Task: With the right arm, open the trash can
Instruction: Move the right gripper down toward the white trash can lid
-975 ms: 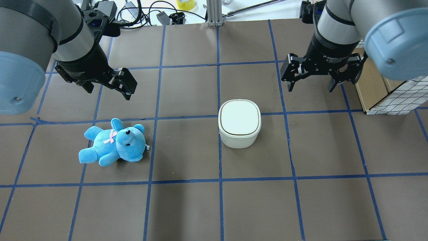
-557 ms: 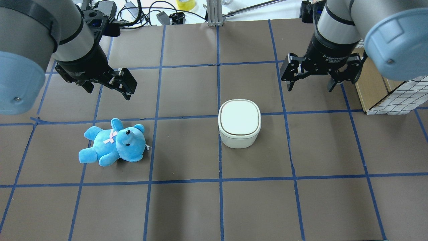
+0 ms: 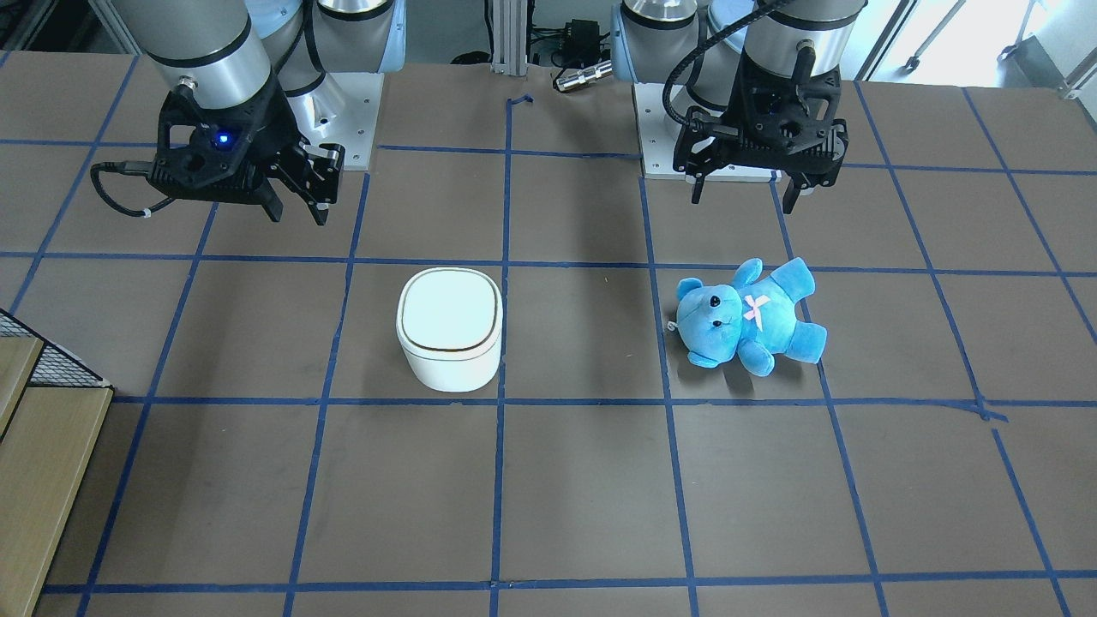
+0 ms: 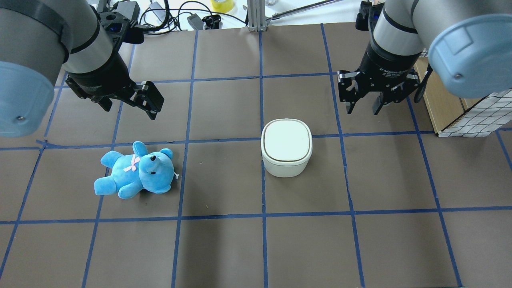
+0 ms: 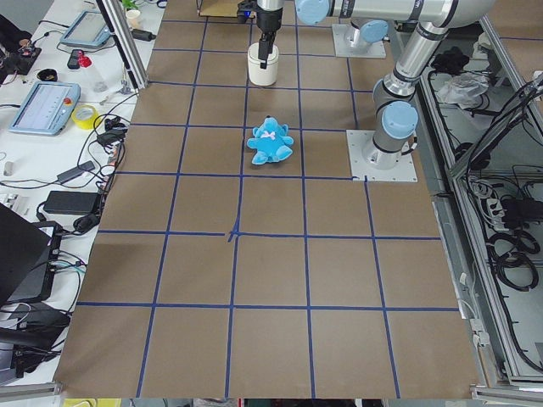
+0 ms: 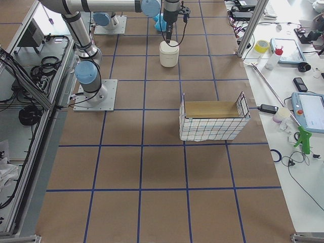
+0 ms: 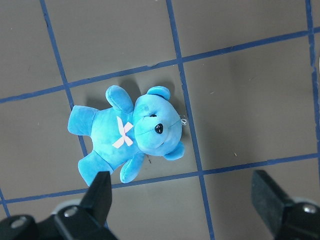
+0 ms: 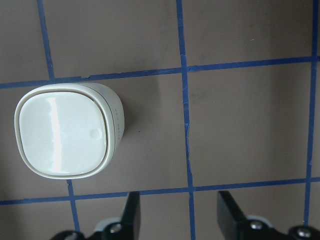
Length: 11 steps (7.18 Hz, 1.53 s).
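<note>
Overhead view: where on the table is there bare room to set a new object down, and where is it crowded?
The bottom row of squares, below the bear and bin, is bare; so is the square between them. It is tighter at the far right, where the right end effector hangs beside the wire basket.

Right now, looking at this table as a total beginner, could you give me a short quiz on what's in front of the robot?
1. True or false: the trash can has its lid shut.
2. The camera on the left gripper looks down on: A) the trash can B) a blue teddy bear C) a banana.
3. Fill in: the right gripper is ___ and holds nothing.

Key: 1 true; 2 B; 3 open.
</note>
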Tool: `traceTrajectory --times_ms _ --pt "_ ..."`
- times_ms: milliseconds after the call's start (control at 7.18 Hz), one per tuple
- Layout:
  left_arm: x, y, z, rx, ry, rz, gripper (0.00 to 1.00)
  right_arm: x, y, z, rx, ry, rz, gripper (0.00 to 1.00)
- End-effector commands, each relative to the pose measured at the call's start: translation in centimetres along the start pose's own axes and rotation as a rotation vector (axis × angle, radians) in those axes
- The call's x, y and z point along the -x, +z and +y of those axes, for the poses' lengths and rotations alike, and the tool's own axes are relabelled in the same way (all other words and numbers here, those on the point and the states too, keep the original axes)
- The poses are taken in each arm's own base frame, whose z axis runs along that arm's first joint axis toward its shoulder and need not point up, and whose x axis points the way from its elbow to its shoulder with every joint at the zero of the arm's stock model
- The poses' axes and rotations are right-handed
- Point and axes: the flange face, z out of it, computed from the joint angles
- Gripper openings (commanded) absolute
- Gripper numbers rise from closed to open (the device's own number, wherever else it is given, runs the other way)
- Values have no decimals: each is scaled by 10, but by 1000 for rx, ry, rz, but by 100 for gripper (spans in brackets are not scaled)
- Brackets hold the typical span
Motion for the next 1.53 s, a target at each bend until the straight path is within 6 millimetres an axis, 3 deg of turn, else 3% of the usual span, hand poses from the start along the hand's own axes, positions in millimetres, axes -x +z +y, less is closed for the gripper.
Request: traceTrajectory --times_ms 0,278,418,696,975,1392 --pt "0 0 0 0 0 0 100 6 15 -3 33 11 -26 0" --pt "0 0 0 0 0 0 100 19 35 -13 57 8 -81 0" --pt "0 0 0 0 0 0 100 35 49 -13 24 31 -96 0" --pt "0 0 0 0 0 0 100 55 96 -18 -5 27 -104 0" --pt "0 0 0 0 0 0 100 66 122 -24 -15 30 -111 0" --pt "0 0 0 0 0 0 100 72 135 -23 4 20 -112 0"
